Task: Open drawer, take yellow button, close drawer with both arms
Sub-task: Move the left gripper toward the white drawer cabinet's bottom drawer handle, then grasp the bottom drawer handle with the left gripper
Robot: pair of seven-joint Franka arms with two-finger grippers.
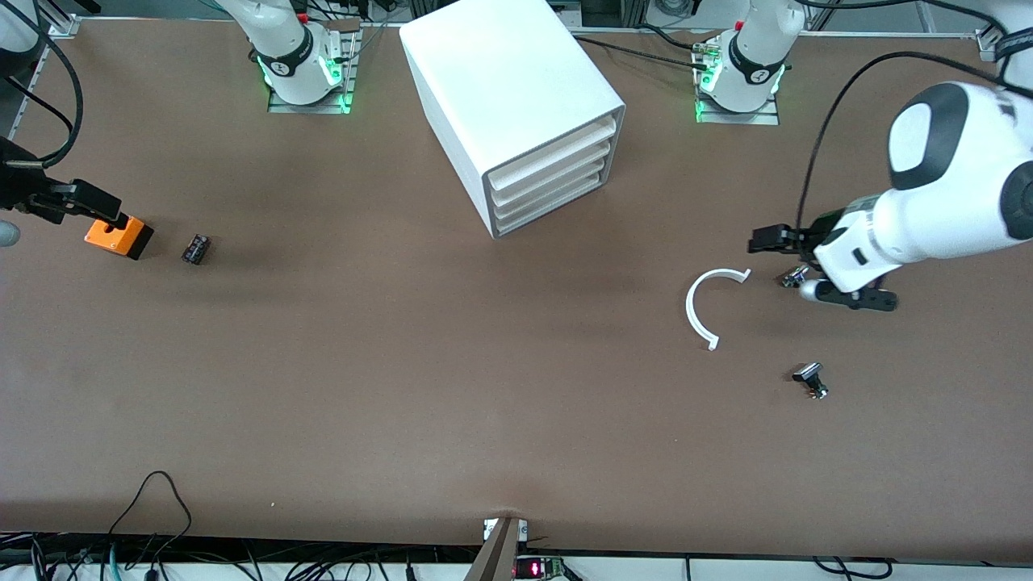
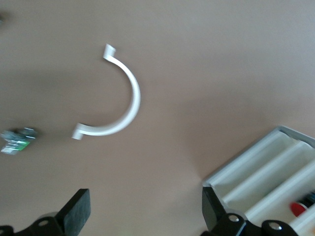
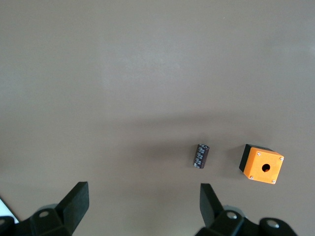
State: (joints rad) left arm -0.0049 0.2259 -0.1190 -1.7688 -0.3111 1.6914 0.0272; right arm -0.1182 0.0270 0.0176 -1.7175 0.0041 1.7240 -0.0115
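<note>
The white cabinet [image 1: 500, 73] stands at the middle of the table near the arms' bases. Its uppermost drawer [image 1: 557, 145] is shut, like the three below it; the drawer fronts also show in the left wrist view [image 2: 268, 169]. The button shows in the left wrist view. My left gripper [image 1: 815, 270] is open and empty, well above the table toward the left arm's end, beside a white C-shaped piece [image 1: 696, 311]. In its wrist view [image 2: 143, 214] only bare table lies between the fingers. My right gripper [image 1: 48, 206] is open and empty [image 3: 142, 206] by the orange square box [image 1: 119, 236].
The orange box with a hole [image 3: 262, 164] and a small black cylinder [image 3: 201, 156] [image 1: 196, 248] lie toward the right arm's end. A small silver-green part [image 1: 795, 277] [image 2: 17, 139] lies under the left gripper. A black part [image 1: 809, 379] lies nearer the camera. The C-piece [image 2: 123, 98] lies flat.
</note>
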